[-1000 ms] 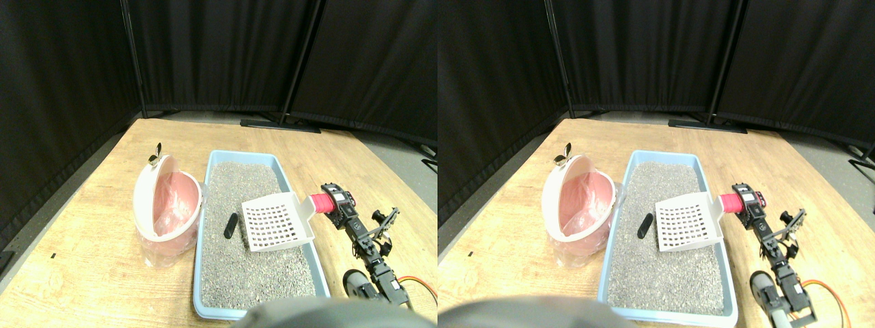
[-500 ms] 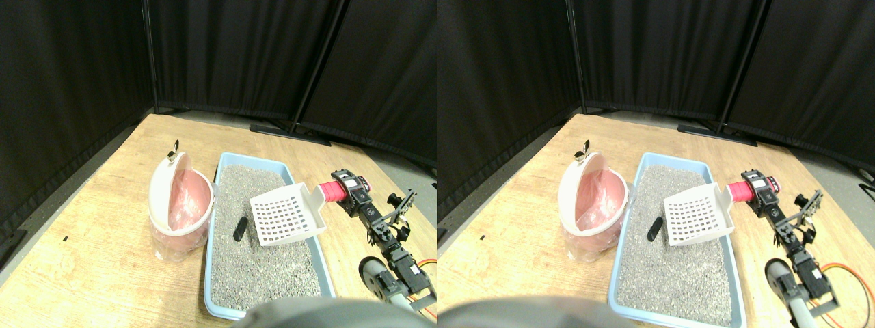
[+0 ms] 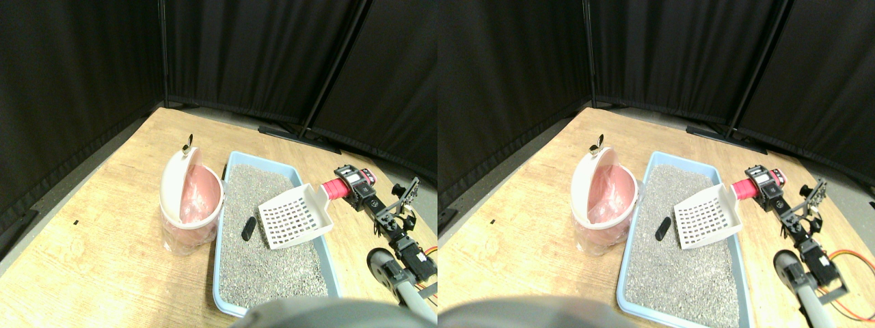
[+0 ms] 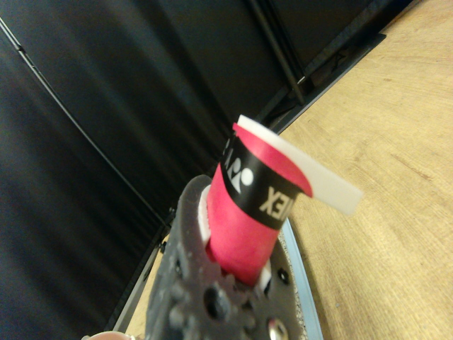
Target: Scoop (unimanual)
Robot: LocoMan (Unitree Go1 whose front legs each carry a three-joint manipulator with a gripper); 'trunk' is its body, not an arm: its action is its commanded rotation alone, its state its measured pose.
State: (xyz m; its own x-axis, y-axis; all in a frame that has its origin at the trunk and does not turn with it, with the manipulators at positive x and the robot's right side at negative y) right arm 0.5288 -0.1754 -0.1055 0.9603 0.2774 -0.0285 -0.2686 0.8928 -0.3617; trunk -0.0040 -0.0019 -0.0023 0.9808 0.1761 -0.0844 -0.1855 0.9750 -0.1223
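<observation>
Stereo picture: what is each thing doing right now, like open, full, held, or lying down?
Pink bin: upright, lid tipped open, pink bag inside.
Blue tray: full of grey litter.
White scoop: tilted over the litter, nothing visible in it.
Red handle: held by the right gripper.
Black lump: lying on the litter beside the scoop.

The scoop (image 3: 296, 217) is white with a grid of small square holes, and its handle (image 4: 248, 212) is wrapped in red with a black band. The tray (image 3: 223, 205) is pale blue and holds speckled grey litter (image 3: 263, 263). A small black lump (image 3: 249, 228) lies on the litter. The bin (image 3: 190, 198) is pink with a white lid. The table (image 3: 89, 266) is light wood grain, and the curtains (image 3: 246, 55) are black.
</observation>
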